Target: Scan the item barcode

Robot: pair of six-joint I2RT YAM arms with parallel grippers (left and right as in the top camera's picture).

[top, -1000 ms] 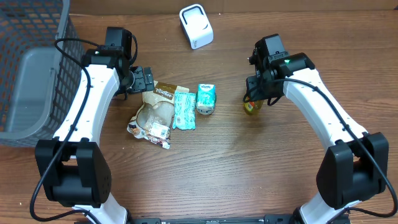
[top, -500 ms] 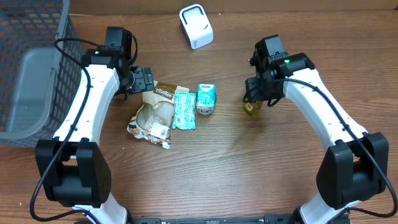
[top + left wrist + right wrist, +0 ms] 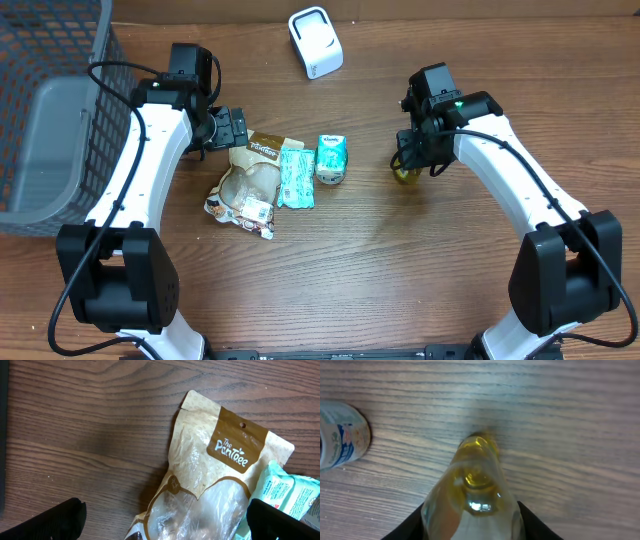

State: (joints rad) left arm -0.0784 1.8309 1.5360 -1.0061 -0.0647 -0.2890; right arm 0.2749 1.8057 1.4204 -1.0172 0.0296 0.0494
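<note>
A small clear bottle [image 3: 472, 495] of yellow liquid stands on the wood table right of centre, seen as a yellow spot [image 3: 404, 173] from overhead. My right gripper [image 3: 472, 525] is down over it, a black finger pressed against each side of the bottle. My left gripper [image 3: 167, 522] hangs wide open over a brown and clear snack pouch [image 3: 220, 475], touching nothing. Beside the pouch lie a teal packet [image 3: 295, 176] and a teal can [image 3: 332, 158]. The white scanner [image 3: 315, 42] stands at the back of the table.
A dark wire basket [image 3: 50, 110] with a grey liner stands at the far left. The teal can [image 3: 340, 435] lies left of the bottle in the right wrist view. Bare wood spreads across the front of the table [image 3: 380, 270].
My right gripper's jaws have closed in on the bottle and the arm has shifted slightly. The left arm has not moved.
</note>
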